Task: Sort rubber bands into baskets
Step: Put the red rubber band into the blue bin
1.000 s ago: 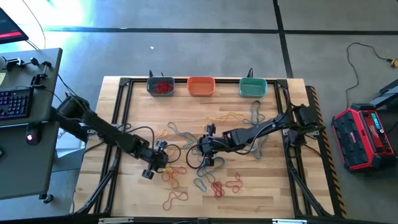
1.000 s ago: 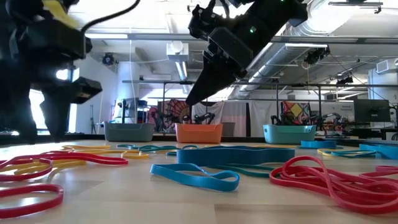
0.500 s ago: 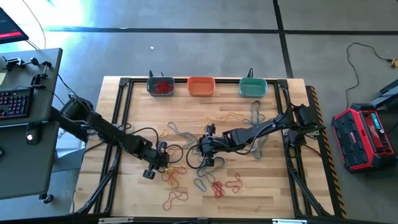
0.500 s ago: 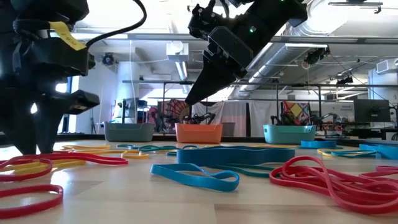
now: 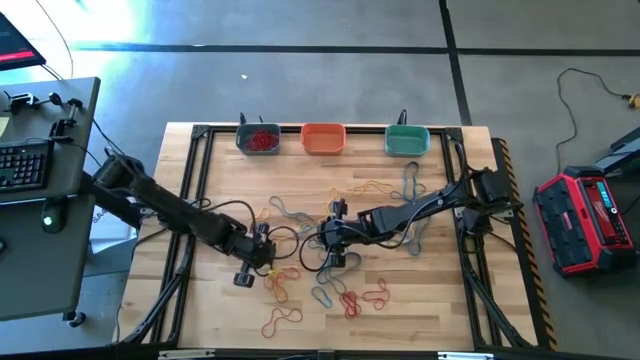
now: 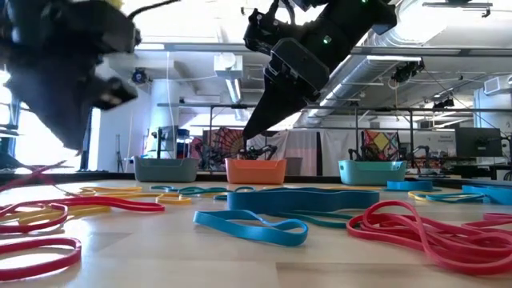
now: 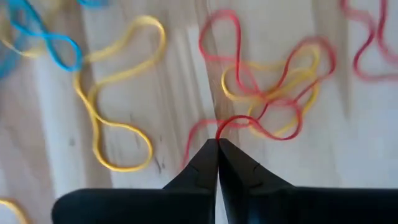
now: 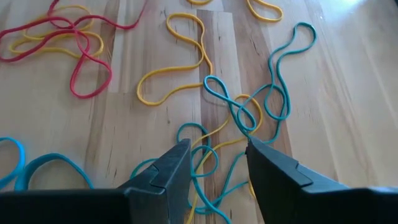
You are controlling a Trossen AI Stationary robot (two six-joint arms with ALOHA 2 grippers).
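Red, yellow and teal rubber bands (image 5: 340,290) lie scattered across the middle of the wooden table. At the far edge stand three baskets: grey-blue (image 5: 258,138) with red bands in it, orange (image 5: 323,138) and teal (image 5: 407,140). My left gripper (image 7: 217,143), at the table's left middle (image 5: 262,264), is shut on a red band (image 7: 261,118). My right gripper (image 8: 217,158) hovers open at the table's centre (image 5: 326,240), above tangled teal bands (image 8: 249,118) and touching nothing. My left gripper pinches one strand of the red band (image 7: 220,129) at the very tips of its shut fingers, coming from above and slanting down. The strand rises off the table to the tips. The rest of the loop lies on the wood, tangled with a yellow band (image 7: 292,81).
A black cable loop (image 5: 282,240) lies between the two grippers. Further red bands (image 5: 282,318) lie near the front. Black frame rails (image 5: 190,200) run along the table's sides. A red case (image 5: 588,222) stands on the floor at right.
My left gripper has shut on the red band and risen from the table, tipping and blurring in the low view. One strand of the band has come up with it; the rest stays on the wood. My right gripper has kept still.
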